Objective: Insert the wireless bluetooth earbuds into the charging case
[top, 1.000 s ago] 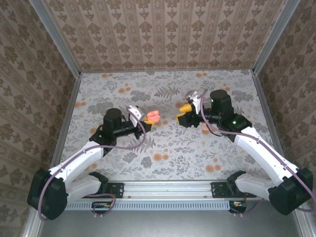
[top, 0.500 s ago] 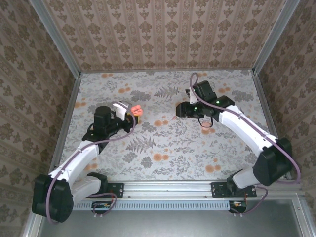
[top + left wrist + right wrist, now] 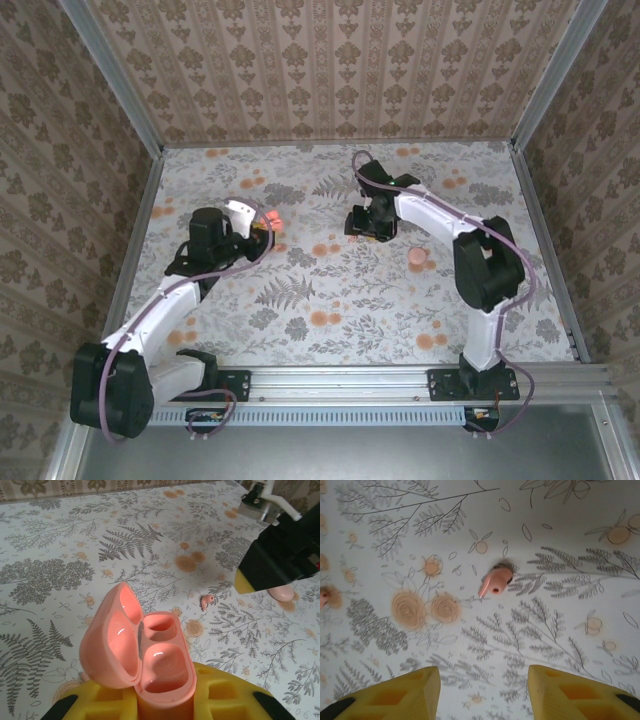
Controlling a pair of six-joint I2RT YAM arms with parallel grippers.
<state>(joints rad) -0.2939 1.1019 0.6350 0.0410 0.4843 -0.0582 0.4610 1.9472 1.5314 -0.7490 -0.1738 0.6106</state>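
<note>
Moved since the earlier frames: the left gripper (image 3: 262,224), carrying the charging case (image 3: 272,217), now sits further left and further from the arm bases. The right gripper (image 3: 360,223) has come down toward the table. Its arm has swung inward and folded, uncovering one round pink object on the cloth.

Item 1, charging case. Coral-pink, glossy, clamped by its lower body between the yellow fingers (image 3: 225,692) of the left gripper. Its open side faces the wrist camera. The lid (image 3: 112,635) is hinged open and leans left in the left wrist view. Both wells are empty.

Item 2, first earbud (image 3: 495,581). Coral-pink, lying on the table cover (image 3: 330,290). It is ahead of the right gripper, roughly in line with the gap between its fingers, and untouched. In the left wrist view it lies between the two grippers.

Item 3, smooth round object. Coral-pink, lying on the cover to the right of the right gripper, on the near side of the right arm. It is near both but apart from them.

Item 4, left gripper. Closed tight on the case.

Item 5, right gripper. Low over the cover, jaws standing moderately apart with nothing between them.

Item 6, table cover. Pale cloth printed with grey ferns and flat orange blossoms.
</note>
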